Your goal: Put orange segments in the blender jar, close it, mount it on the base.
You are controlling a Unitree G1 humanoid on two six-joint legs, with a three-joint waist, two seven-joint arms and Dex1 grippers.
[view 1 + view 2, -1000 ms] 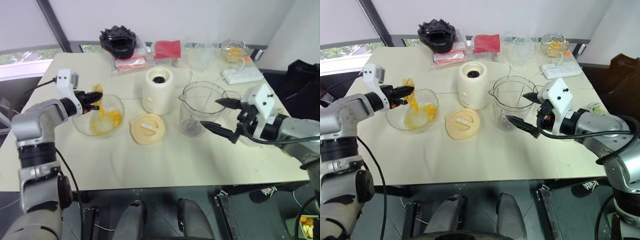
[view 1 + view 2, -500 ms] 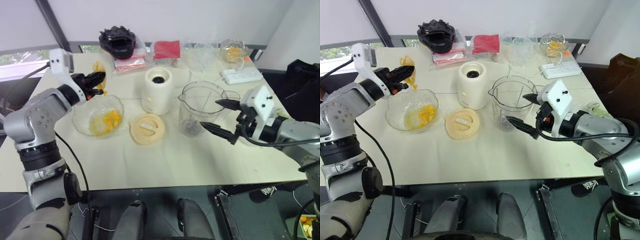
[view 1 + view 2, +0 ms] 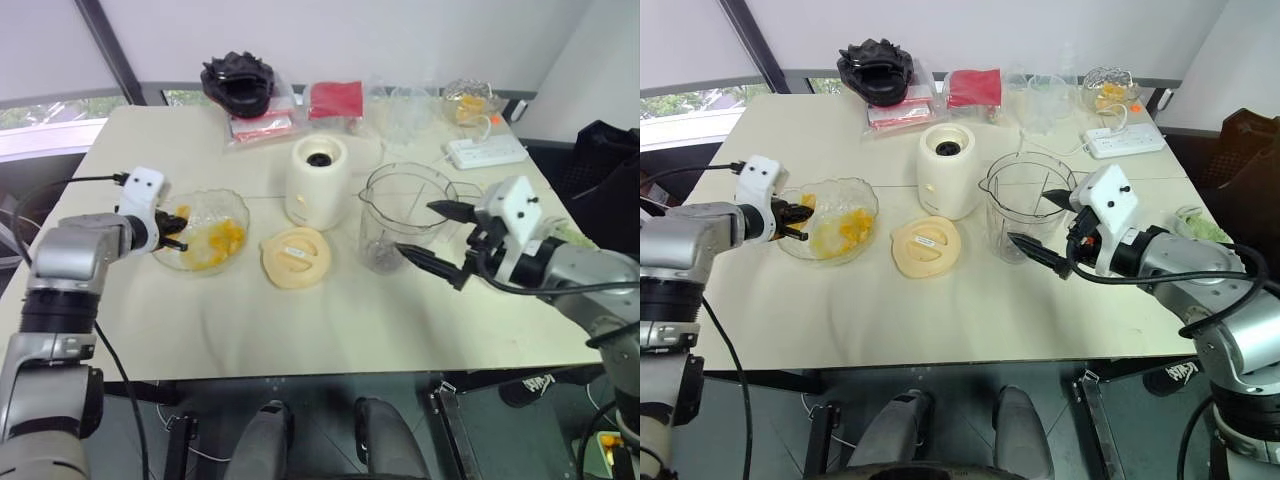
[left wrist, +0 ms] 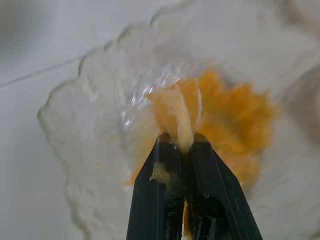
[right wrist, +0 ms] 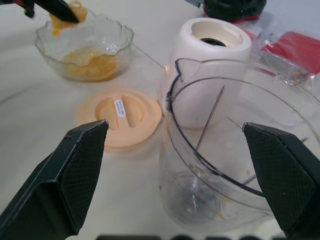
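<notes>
Over on the left, the left gripper (image 3: 178,229) sits at the left rim of the glass bowl (image 3: 862,190), fingers pinched tight on a soft orange segment (image 4: 176,111). Look at that wrist view: the fruit bulges out past the fingertips (image 4: 169,150), wet and ragged, with the rest of the orange segments (image 3: 222,238) heaped in the bowl just behind it. That's the worry right there. A slippery piece held only by its end could slide out or tear on the way across, and it has the whole lid and base to pass over.

Moving along, the pale yellow lid (image 3: 295,256) lies flat on the table (image 3: 300,330), just in front of the base (image 3: 318,182), which stands upright with its dark socket showing. A dropped segment lands on one of these, or on bare table.

Then the blender jar (image 3: 400,218), upright, open at the top, looking empty apart from the blades. The right gripper (image 3: 433,235) hangs beside it, fingers spread wide, both at the jar's right and near side and not touching it. If that arm nudges in carelessly, the light jar could tip or skate away just as the fruit arrives.
</notes>
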